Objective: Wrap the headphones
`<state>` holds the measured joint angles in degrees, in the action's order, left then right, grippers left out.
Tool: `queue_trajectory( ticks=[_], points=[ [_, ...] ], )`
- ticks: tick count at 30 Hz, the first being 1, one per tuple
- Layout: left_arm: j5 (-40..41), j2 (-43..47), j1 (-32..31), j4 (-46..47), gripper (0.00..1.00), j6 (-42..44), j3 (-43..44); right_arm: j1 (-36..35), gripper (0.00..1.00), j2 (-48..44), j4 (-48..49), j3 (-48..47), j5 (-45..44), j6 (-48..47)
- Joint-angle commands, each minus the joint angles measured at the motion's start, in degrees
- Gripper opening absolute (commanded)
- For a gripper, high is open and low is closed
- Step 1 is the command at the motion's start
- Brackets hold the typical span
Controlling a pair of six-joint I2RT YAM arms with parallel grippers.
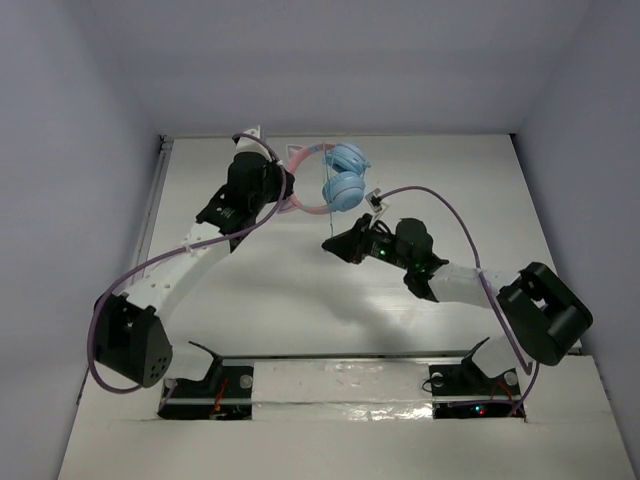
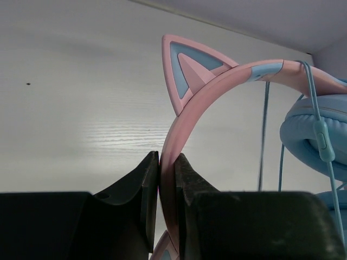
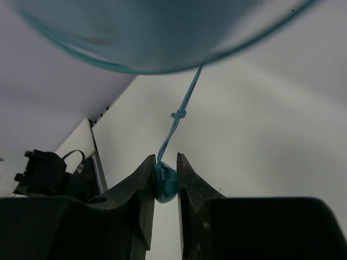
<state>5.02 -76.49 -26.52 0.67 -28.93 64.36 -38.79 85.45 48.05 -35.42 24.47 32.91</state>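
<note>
The headphones are held up off the table, with a pink cat-ear headband (image 1: 305, 153) and two light-blue ear cups (image 1: 344, 176). My left gripper (image 1: 289, 192) is shut on the headband; the left wrist view shows my gripper (image 2: 167, 165) pinching the pink band (image 2: 187, 116) below one cat ear (image 2: 188, 69). An ear cup (image 2: 312, 135) and the thin blue cable (image 2: 263, 135) hang to its right. My right gripper (image 1: 333, 243) sits below the cups, and the right wrist view shows my gripper (image 3: 165, 165) shut on the cable's blue end piece (image 3: 165, 183). The cable (image 3: 184, 100), with a small knot, runs up to a blurred cup (image 3: 135, 32).
Thick purple robot cables (image 1: 450, 215) arc over each arm. A metal rail (image 1: 155, 195) runs along the table's left edge, with grey walls on all sides. The arm bases (image 1: 205, 385) stand at the near edge.
</note>
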Motion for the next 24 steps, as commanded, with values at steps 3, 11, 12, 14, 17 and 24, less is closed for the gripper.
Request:
queue_trajectory(
  ticks=[3, 11, 12, 14, 17, 24],
  points=[
    [6.14, -1.99, -0.02, 13.13, 0.00, -5.79, 1.12, -3.04, 0.00, -3.18, 0.72, 0.88, -3.64, 3.83],
    [9.66, -5.42, -0.02, 17.70, 0.00, -6.06, -2.57, -5.60, 0.00, -1.25, 6.61, 1.67, -5.84, 10.76],
    [9.84, -5.51, -0.02, 18.31, 0.00, -5.70, -3.18, -5.60, 0.00, -1.08, 8.70, 2.02, -5.84, 11.91],
    [10.45, -5.34, -0.02, 19.02, 0.00, -5.44, -5.29, -5.60, 0.00, -0.46, 10.56, 1.93, -5.66, 14.90],
    [11.15, -4.81, -1.33, 20.16, 0.00, -5.26, -8.45, -5.60, 0.00, -0.11, 11.97, 1.06, -7.24, 17.98],
    [15.02, -4.90, -5.72, 20.78, 0.00, -4.47, -12.94, -5.60, 0.00, 1.73, 16.27, -2.46, -8.91, 26.76]
  ],
)
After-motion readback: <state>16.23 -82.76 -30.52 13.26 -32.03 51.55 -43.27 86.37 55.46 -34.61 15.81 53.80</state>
